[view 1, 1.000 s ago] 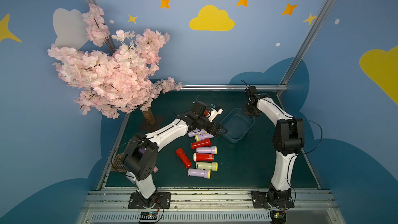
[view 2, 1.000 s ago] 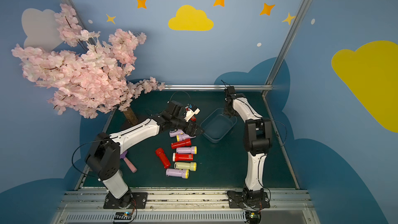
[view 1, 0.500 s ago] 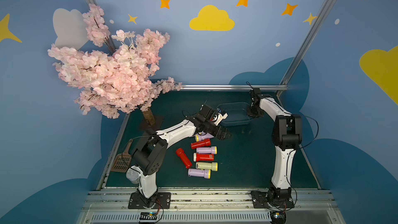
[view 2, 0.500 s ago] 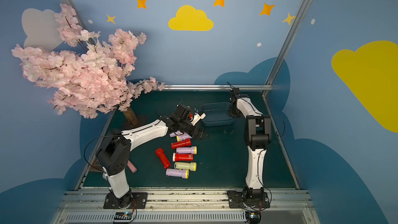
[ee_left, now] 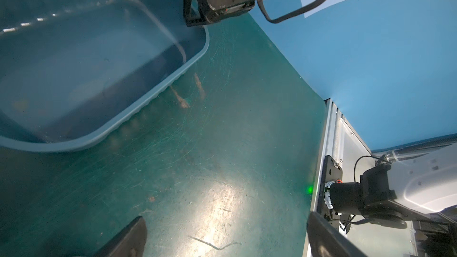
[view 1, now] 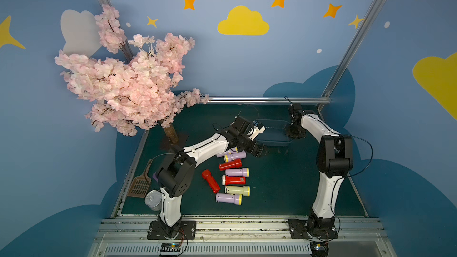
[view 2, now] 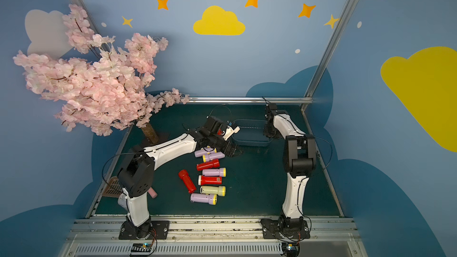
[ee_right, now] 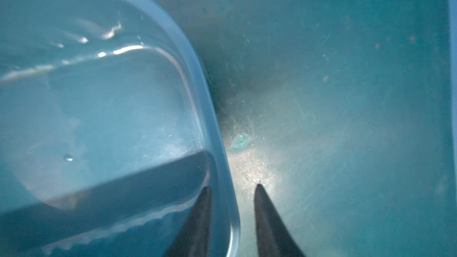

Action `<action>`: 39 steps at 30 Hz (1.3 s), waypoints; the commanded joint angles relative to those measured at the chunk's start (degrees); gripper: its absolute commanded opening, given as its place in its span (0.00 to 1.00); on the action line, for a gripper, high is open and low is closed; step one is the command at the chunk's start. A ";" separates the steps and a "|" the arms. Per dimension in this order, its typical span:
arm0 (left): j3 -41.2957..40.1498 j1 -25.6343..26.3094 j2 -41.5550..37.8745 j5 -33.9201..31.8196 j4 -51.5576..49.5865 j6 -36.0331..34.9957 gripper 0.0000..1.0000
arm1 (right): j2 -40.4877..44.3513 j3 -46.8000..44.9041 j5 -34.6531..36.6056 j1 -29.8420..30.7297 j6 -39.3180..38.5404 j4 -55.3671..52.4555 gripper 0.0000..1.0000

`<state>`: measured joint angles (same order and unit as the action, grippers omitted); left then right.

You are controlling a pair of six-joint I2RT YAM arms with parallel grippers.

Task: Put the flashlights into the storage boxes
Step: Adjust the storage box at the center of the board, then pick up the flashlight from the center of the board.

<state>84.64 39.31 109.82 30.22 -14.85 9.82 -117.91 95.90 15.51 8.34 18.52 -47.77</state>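
Flashlights (view 1: 233, 176) loose at centre, box (view 1: 272, 142) looks empty: left hand (view 1: 259, 153), released, should straddle nearest lilac one (view 1: 235, 155) crosswise; right hand (ee_right: 232, 186), slack astride box rim, should clench to steady.

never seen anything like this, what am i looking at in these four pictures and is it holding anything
Two white robot arms stand at a green table, each ending in a two-fingered claw. The two wide pictures come from a camera pair overhead; the two close-ups come from a camera on each arm's wrist. Red, lilac and one cream flashlights lie on the table, meant for the blue tub at the back, which looks empty. The left claw is wide open and empty, near the tub. The right claw straddles the tub's rim, one finger inside, one outside, slightly open.
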 commanded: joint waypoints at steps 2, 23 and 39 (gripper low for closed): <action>0.80 -1.50 -1.70 0.28 -2.88 -2.79 0.99 | 4.35 0.06 -1.68 0.49 -1.46 -0.89 0.39; -13.05 -17.82 -14.39 -13.08 -2.20 3.97 0.99 | -1.64 19.93 -21.71 17.50 -6.57 -3.59 0.46; -15.53 -23.48 -17.56 -5.44 -0.01 0.73 0.99 | -18.62 38.07 -26.47 22.05 -7.57 -6.19 0.55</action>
<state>69.84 16.60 94.19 20.82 -16.47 12.25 -134.80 131.22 -9.93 29.74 11.49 -52.23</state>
